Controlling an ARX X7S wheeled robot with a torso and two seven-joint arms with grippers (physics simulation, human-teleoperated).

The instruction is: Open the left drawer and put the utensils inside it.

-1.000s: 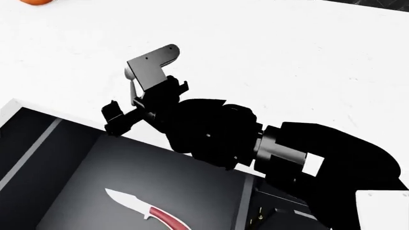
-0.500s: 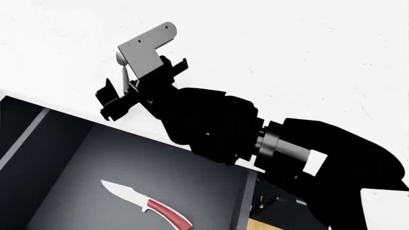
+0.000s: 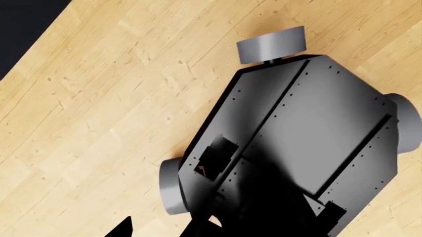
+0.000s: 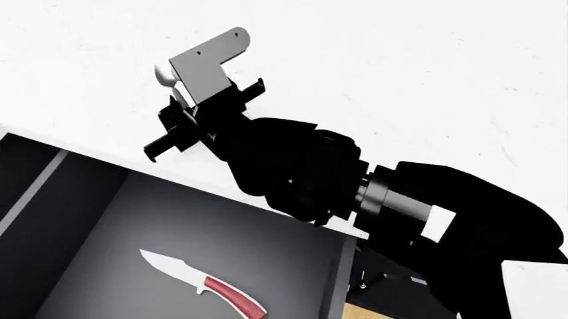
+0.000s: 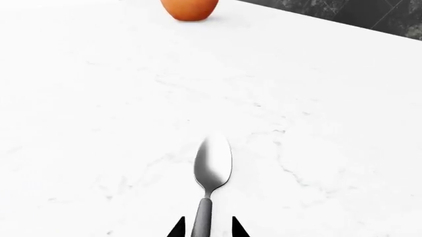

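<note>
The left drawer (image 4: 98, 219) stands pulled open below the white counter, its dark grey inside showing. The knife (image 4: 206, 287) with the red-pink handle lies flat in it. The spoon (image 5: 212, 165) lies on the counter, silver bowl pointing away, and only that bowl (image 4: 162, 74) peeks out in the head view. My right gripper (image 5: 207, 229) is open, a black tip on each side of the spoon's dark handle with small gaps; the head view shows this gripper (image 4: 199, 113) low over the counter. The left gripper (image 3: 165, 229) hangs open over the floor, holding nothing.
An orange round object (image 5: 189, 7) sits far back on the white marble counter (image 4: 400, 73), near a dark wall. The left wrist view looks down at the robot's own grey wheeled base (image 3: 310, 128) on a wooden floor (image 3: 86, 108).
The head view shifted, so the drawer and knife sit differently in the picture. My right gripper has turned at the wrist and edged right, its fingers now lined up along the spoon.
</note>
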